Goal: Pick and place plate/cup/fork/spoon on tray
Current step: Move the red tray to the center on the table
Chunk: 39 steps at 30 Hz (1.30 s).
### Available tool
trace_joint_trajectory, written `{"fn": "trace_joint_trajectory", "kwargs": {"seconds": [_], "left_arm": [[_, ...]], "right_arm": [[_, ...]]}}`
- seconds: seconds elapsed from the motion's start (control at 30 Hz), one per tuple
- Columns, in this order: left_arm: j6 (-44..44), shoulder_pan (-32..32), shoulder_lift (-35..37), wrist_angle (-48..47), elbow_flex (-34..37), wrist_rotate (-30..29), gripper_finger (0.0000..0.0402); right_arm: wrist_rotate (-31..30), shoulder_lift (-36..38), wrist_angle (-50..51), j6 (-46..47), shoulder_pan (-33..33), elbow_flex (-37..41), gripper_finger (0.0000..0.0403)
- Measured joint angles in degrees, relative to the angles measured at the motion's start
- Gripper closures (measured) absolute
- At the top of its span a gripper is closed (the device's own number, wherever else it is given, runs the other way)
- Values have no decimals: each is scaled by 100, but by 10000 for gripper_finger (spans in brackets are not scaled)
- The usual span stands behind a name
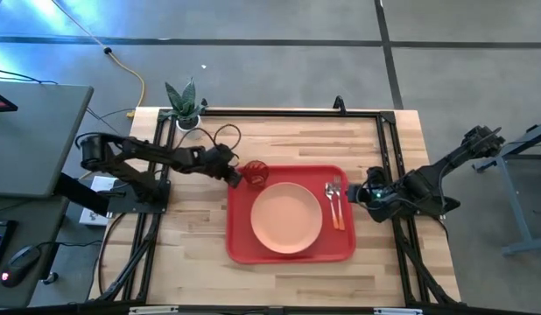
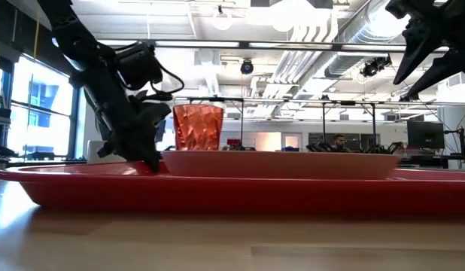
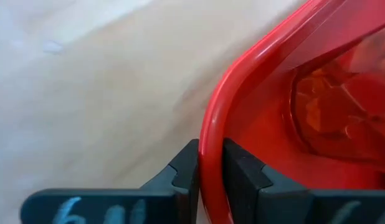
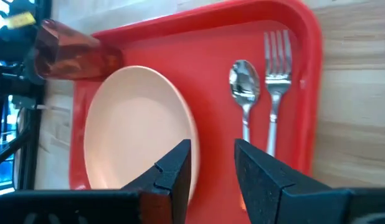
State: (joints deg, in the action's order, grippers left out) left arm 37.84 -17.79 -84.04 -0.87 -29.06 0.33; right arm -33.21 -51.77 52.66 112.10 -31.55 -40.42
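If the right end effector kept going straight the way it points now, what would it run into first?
Probably the tray: the right end effector, fingers apart and empty, points across it between the plate and the spoon. Its height above the tray is unclear, so it might pass over.

Even, bright overhead lighting; ceiling lamps glare white in the low view, and a window backlights the dark arm. The left wrist view is blurred at close range, the tray rim soft. Table shadows faint.
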Motion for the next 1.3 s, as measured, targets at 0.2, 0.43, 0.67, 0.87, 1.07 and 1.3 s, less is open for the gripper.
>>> {"fn": "trace_joint_trajectory", "kwargs": {"seconds": [0.2,0.43,0.67,0.87,1.07,1.3], "left_arm": [[-571,-570,332,-284,166,234,354],[-1111,-1066,458,-392,217,479,354],[-1498,-1453,456,-404,215,770,354],[-1402,-1559,456,-432,212,829,352],[-1335,-1562,454,-446,210,712,315],[-1305,-1562,456,-519,204,767,263]], "right_arm": [[361,1,-13,-293,293,0,291],[432,0,-49,-436,498,0,291],[469,0,-63,-540,693,0,291],[472,0,-66,-564,819,0,291],[478,0,-66,-761,998,0,291],[652,0,-64,-1091,1256,0,291]]}}
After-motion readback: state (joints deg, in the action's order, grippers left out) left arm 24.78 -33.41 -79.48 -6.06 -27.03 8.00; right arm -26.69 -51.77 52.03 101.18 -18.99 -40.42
